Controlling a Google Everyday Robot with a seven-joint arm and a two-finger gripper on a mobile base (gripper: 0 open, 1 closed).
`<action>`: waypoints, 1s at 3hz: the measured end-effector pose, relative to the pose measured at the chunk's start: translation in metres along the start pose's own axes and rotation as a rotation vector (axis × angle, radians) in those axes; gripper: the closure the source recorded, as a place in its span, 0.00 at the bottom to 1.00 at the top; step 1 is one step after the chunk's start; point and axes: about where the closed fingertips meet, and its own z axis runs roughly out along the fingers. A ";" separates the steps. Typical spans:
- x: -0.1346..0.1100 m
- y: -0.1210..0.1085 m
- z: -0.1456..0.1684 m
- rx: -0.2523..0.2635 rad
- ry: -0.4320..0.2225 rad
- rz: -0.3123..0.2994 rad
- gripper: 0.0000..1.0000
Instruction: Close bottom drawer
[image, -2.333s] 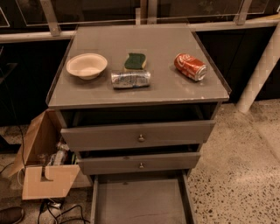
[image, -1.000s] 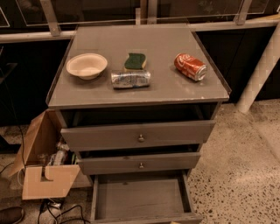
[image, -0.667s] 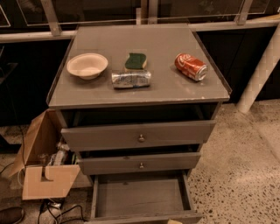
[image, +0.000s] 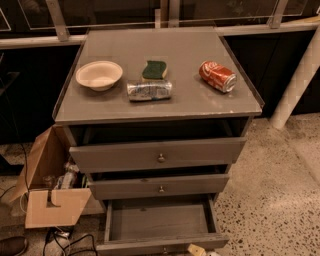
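The bottom drawer (image: 160, 222) of the grey cabinet (image: 165, 107) stands pulled out. Its flat grey inside is bare, and its slim front panel (image: 145, 245) lies along the picture's lower edge. Only a small pale tip of my gripper (image: 197, 250) shows at the very bottom edge, just right of the middle of the drawer's front panel and close against it. The rest of the gripper and arm is out of view.
The middle drawer (image: 160, 186) and top drawer (image: 160, 154) stand slightly out. A bowl (image: 99, 75), a green sponge (image: 154, 70), a crushed silver can (image: 149, 90) and a red can (image: 217, 76) lie on top. An open cardboard box (image: 50, 190) and cables (image: 65, 242) sit left; a white post (image: 295, 85) stands right.
The bottom drawer has slid part-way in: its front panel, earlier below the picture's edge, now shows. A pale gripper tip has come into view at the bottom edge.
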 end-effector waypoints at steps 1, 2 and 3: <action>-0.004 -0.008 0.003 0.020 -0.012 0.017 1.00; -0.013 -0.024 0.014 0.060 -0.049 0.043 1.00; -0.021 -0.025 0.030 0.075 -0.080 0.049 1.00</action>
